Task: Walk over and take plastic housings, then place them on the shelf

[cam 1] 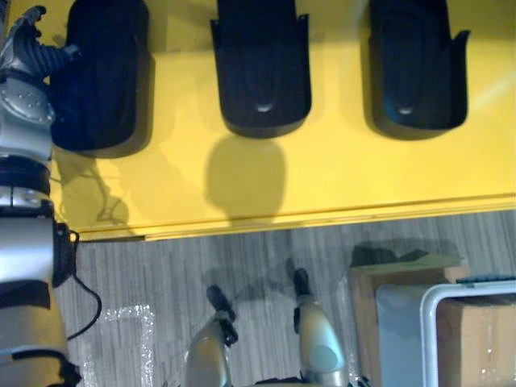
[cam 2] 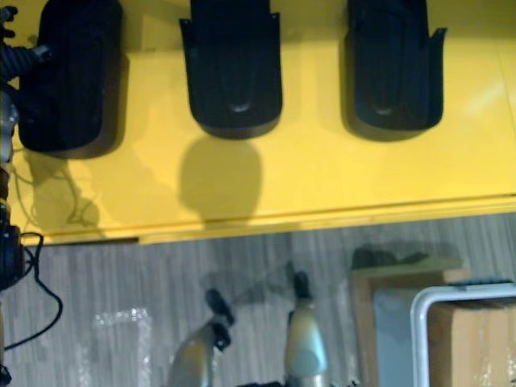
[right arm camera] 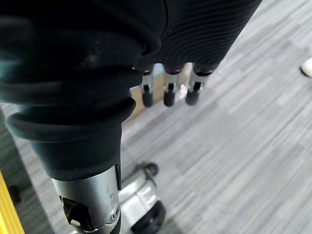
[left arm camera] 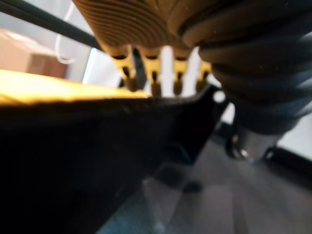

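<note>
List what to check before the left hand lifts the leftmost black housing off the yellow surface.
1. Left hand at the leftmost housing: ok, it sits at the housing's left edge.
2. Grip closed on that housing: no.
3. Right hand free: ok, fingers relaxed, holding nothing, over the grey floor.
4. Neighbours apart: ok, the middle housing and right housing lie separate from it.
5. Housing resting flat on the yellow surface: ok.

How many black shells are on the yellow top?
3: the left housing by the robot's left hand, the middle housing, the right housing, side by side. More may lie past the view's far edge.
</note>
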Robot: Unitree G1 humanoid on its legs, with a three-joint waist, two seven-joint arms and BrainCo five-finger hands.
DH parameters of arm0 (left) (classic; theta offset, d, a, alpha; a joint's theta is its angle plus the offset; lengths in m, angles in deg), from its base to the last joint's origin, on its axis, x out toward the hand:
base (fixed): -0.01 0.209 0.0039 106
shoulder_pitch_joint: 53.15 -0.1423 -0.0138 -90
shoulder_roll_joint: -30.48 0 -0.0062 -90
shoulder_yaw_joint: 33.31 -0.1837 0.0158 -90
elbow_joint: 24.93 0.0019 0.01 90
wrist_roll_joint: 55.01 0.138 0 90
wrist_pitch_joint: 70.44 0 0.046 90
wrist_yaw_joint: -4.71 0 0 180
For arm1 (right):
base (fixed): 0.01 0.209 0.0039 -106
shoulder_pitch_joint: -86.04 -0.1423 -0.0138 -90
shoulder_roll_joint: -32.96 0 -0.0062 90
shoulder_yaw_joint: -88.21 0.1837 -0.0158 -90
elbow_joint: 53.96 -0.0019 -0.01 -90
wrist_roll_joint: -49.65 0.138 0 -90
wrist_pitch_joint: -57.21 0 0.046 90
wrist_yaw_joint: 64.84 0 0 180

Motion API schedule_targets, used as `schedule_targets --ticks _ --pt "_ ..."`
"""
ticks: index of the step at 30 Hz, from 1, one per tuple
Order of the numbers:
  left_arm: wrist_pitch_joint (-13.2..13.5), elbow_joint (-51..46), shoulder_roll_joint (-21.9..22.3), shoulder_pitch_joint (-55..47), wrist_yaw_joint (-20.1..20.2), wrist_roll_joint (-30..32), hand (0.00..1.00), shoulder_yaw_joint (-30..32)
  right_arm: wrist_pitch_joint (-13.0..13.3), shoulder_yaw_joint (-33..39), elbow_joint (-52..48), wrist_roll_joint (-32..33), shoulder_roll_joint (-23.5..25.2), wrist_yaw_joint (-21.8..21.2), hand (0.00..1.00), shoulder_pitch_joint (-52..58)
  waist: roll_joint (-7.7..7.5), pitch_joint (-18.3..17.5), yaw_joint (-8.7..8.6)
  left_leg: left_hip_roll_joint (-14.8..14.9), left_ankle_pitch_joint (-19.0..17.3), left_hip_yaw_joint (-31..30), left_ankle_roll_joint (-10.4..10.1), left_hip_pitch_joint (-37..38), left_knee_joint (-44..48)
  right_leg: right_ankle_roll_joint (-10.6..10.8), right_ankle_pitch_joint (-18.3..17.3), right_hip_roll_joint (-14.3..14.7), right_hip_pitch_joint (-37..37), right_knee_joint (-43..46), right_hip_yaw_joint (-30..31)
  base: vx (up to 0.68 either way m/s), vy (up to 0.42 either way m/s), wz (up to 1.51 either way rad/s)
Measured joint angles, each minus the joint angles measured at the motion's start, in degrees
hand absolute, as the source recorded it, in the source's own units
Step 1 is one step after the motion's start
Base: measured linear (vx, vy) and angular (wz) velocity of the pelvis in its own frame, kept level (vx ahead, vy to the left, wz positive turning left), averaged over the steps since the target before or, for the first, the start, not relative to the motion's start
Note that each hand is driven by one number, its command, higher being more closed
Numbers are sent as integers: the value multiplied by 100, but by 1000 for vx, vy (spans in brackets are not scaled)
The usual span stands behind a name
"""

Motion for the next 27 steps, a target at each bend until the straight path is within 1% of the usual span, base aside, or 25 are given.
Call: schedule_targets --ticks 2,4,6,8,10,12,14,15,16,17,18,19,21,22,23,24,25,26,27 --pt "-19 -5 5 -2 -130 -29 0 166 0 -2 1 -1 0 3 0 0 1 -1 -16 -6 0 -2 1 0 1 4 7 -5 3 -2 0 0 0 0" --pt "-81 -40 63 -3 -383 -57 0 379 1 -20 1 -3 0 11 0 0 2 -2 -28 -19 10 -5 15 3 1 12 18 -15 10 -7 0 0 0 0" --pt "-121 -132 208 -12 -592 -106 0 580 4 -21 2 -14 -2 40 0 0 6 -6 -27 -27 11 -12 17 8 1 18 24 -21 22 -11 -2 -5 10 2" --pt "-172 -547 420 -221 -1000 -237 0 786 14 -82 -3 -67 -42 239 0 -7 10 -13 -36 -41 12 -32 19 52 2 29 44 -32 104 -65 -9 -3 12 2" --pt "-189 -768 515 -363 -1299 -335 0 806 24 -101 -22 -142 -103 414 0 -25 13 -17 -48 -48 12 -34 19 139 0 29 45 -35 194 -81 -15 0 0 0" --pt "-203 -999 545 -440 -1478 -434 0 826 25 -92 -73 -190 -154 516 0 -36 43 -59 -46 -49 12 -37 19 152 -1 31 46 -34 208 -82 -22 0 0 0" --pt "-203 -1594 683 -640 -1795 -516 0 1063 27 36 -243 -339 -228 690 0 -160 71 -82 -53 -64 12 -41 19 310 -44 39 78 -35 395 -164 -28 0 0 0" --pt "-188 -1779 722 -752 -1899 -532 0 1063 34 74 -313 -443 -244 777 0 -179 84 -117 -50 -68 12 -40 19 356 -52 41 95 -35 452 -207 -30 17 28 -3" --pt "-159 -2138 758 -1041 -2020 -537 0 1063 51 81 -494 -559 -297 907 0 -180 118 -253 -59 -85 11 -42 19 428 -92 51 111 -43 548 -287 -34 0 0 0" --pt "-96 -2471 871 -1323 -2153 -544 0 1077 57 116 -685 -815 -357 1113 0 -171 195 -478 -64 -98 11 -54 19 452 -159 56 161 -41 606 -391 -57 33 27 3" --pt "-62 -2638 930 -1445 -2209 -543 0 1088 63 143 -792 -937 -375 1206 0 -175 225 -585 -45 -103 11 -54 19 452 -169 55 173 -42 616 -424 -59 35 16 7" --pt "2 -3009 1009 -1702 -2319 -542 0 1124 66 162 -1106 -1085 -410 1364 0 -182 263 -710 -41 -123 11 -68 19 522 -191 61 179 -58 722 -480 -79 50 22 6" --pt "35 -3708 1242 -2132 -2450 -535 0 1242 78 218 -1600 -1317 -455 1565 0 -178 322 -818 -62 -153 11 -182 18 718 -259 61 179 -73 1000 -559 -203 18 25 17" --pt "95 -4261 1394 -2548 -2550 -527 0 1269 78 332 -1905 -1445 -464 1714 0 -178 364 -1051 -36 -169 13 -192 16 744 -341 61 179 -73 1009 -583 -217 -5 21 15" --pt "154 -4510 1460 -2760 -2580 -523 0 1304 76 378 -2076 -1504 -471 1781 0 -184 383 -1151 -30 -178 18 -193 7 758 -375 61 179 -74 1016 -603 -219 21 20 4" --pt "243 -4954 1653 -3141 -2606 -453 0 1465 76 470 -2448 -1661 -481 1904 0 -206 407 -1247 -3 -208 40 -198 1 866 -448 61 179 -86 1119 -641 -232 19 20 6" --pt "276 -5291 1829 -3436 -2625 -426 0 1540 59 585 -2827 -1825 -498 2028 0 -221 426 -1299 15 -233 61 -240 -8 973 -515 62 178 -98 1250 -676 -313 1 19 10" --pt "280 -5507 1906 -3630 -2627 -423 0 1603 30 659 -3063 -1913 -497 2082 0 -227 439 -1340 8 -255 101 -265 -13 1041 -604 62 178 -100 1308 -700 -348 -26 17 19" --pt "287 -6026 2104 -4023 -2653 -411 0 1740 -12 835 -3595 -2161 -498 2259 0 -228 465 -1449 -4 -304 201 -309 -17 1154 -804 62 178 -109 1383 -737 -380 -25 12 16"
